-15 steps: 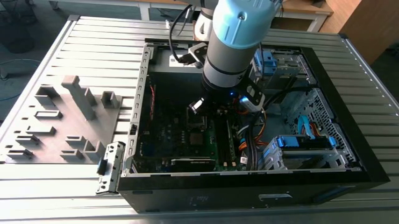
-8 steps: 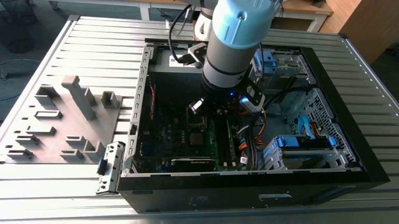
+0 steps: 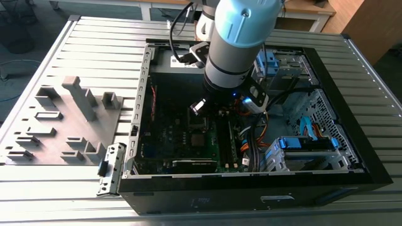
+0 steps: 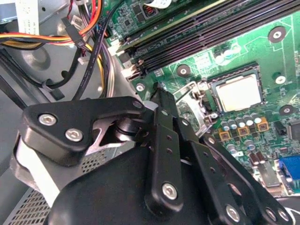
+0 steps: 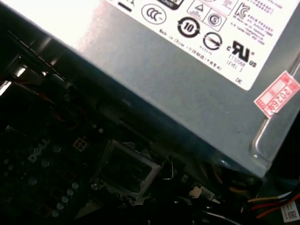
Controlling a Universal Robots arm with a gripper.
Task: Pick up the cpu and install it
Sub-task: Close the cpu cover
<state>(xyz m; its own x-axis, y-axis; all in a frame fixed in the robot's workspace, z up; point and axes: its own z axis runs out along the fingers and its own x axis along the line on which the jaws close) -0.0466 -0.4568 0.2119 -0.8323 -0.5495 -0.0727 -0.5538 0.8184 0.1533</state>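
Cpu seen seated in socket on motherboard; retention bracket judged unlatched. Claw held just beside it; it is shut on nothing.

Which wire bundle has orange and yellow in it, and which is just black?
The wires running beside the metal case wall are orange, yellow and red. The cable curving down next to them towards the gripper is plain black.

Exterior view: high and well back, angled down into the open computer case on the slatted table. Second wrist view: close above the green motherboard, past the arm's own black linkage. First wrist view: close, beside the grey power-supply box. Shared: the motherboard.
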